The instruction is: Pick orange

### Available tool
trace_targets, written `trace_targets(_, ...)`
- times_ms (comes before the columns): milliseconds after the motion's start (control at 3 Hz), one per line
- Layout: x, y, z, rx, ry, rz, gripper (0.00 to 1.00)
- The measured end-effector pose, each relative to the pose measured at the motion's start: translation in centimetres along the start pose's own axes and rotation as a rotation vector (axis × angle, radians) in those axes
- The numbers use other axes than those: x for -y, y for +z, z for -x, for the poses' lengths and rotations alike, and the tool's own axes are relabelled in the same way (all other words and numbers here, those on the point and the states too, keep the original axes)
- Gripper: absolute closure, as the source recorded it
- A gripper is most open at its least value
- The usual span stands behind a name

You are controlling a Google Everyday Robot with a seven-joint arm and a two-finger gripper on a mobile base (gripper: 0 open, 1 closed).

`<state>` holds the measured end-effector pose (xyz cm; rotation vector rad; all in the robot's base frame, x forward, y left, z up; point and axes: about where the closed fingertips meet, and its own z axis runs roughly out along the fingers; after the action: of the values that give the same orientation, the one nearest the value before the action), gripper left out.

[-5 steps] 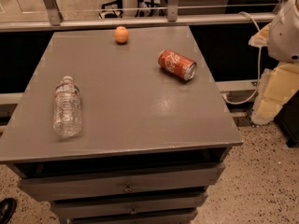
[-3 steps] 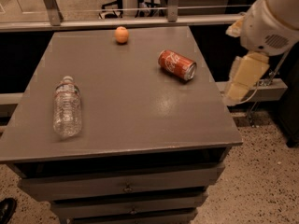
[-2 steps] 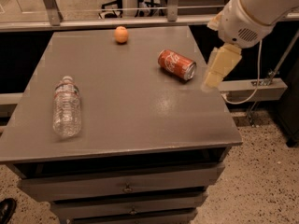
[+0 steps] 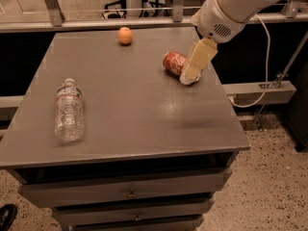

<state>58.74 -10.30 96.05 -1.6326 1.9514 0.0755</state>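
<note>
The orange [image 4: 125,35] is a small round fruit lying near the far edge of the grey table top [image 4: 130,105], left of centre. My gripper [image 4: 196,64] hangs from the white arm at the upper right, over the right part of the table. It is in front of the lying red soda can [image 4: 174,63] and covers the can's right end. The gripper is well to the right of the orange and nearer to me.
A clear plastic water bottle [image 4: 69,110] lies on the left side of the table. Drawers [image 4: 130,192] are below the table's front edge. A rail [image 4: 144,20] runs behind the table. A white cable [image 4: 262,71] hangs at the right.
The arm has swung in from the right, and the gripper has moved left from beside the table to over its right part, now in front of the can. The objects have not moved.
</note>
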Motion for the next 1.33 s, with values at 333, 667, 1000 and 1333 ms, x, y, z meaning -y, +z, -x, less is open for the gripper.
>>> trace_targets(333,0.2,1.0,0.4,0.021,0.006,-0.009,0.0)
trace_targets(667,2.8,6.4,2.3,0.108,0.081,-0.043,0.0)
trace_targets(1000,5.7,10.0,4.1,0.18,0.142,-0.078,0.0)
trace_targets(1333,8.7,13.3,6.3,0.237,0.196,-0.111,0.0)
